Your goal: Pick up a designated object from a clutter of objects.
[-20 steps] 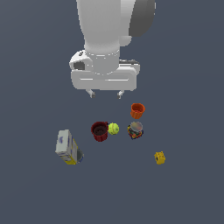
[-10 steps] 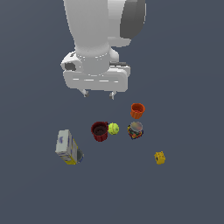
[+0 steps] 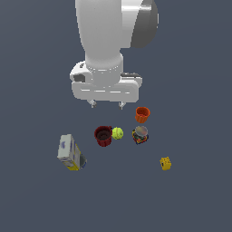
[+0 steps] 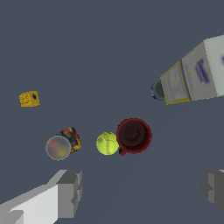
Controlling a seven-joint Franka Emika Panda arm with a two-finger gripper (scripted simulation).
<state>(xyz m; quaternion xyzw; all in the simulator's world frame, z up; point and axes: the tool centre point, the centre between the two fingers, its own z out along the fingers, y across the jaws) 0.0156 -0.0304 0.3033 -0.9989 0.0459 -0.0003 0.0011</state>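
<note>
Exterior view: a large white robot arm (image 3: pixel 111 41) hangs over a dark grey floor (image 3: pixel 195 199). Its gripper (image 3: pixel 107 104) is released, fingers spread wide with nothing between them, hovering above the clutter. Taking the dark red cup (image 3: pixel 103 135) as the clock's centre, a white-blue-yellow carton (image 3: pixel 70 152) stands upright at about 8 o'clock, well apart. An orange cup (image 3: pixel 142 114) stands at 2 o'clock. A small multicoloured can (image 3: pixel 140 134) sits at 3 o'clock, with a yellow-green ball (image 3: pixel 118 133) between it and the red cup, touching the cup. The tiny yellow studded brick (image 3: pixel 165 163) rests alone at 4 o'clock, farthest out, well clear of the gripper.
</note>
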